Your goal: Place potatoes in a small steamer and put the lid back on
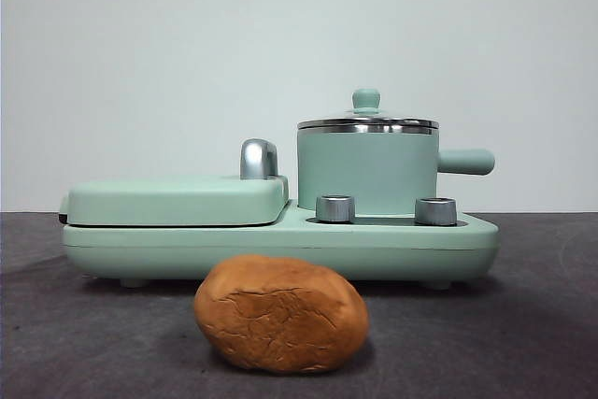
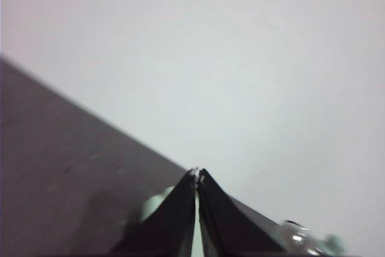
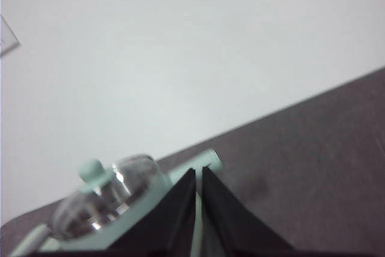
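Both grippers move with jaws together, empty: the right gripper (image 3: 198,173) is above and beside the glass lid (image 3: 102,200), which still caps the small steamer (image 1: 367,170); the left gripper (image 2: 197,174) is well clear. The first step is probably lifting the lid by its small rounded knob, straight up. The rough, cracked potato (image 1: 280,313) lies on the dark surface (image 1: 523,324), below both.

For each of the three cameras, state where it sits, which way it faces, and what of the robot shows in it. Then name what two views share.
Front view: low, at table height, looking level across at the potato, the steamer with its lid on, and the wall; no robot part shows.
Left wrist view: on the left arm, looking past the shut left gripper at table and wall.
Right wrist view: on the right arm, looking past the shut right gripper at the lid.
Shared: front and right wrist views both show the lid.
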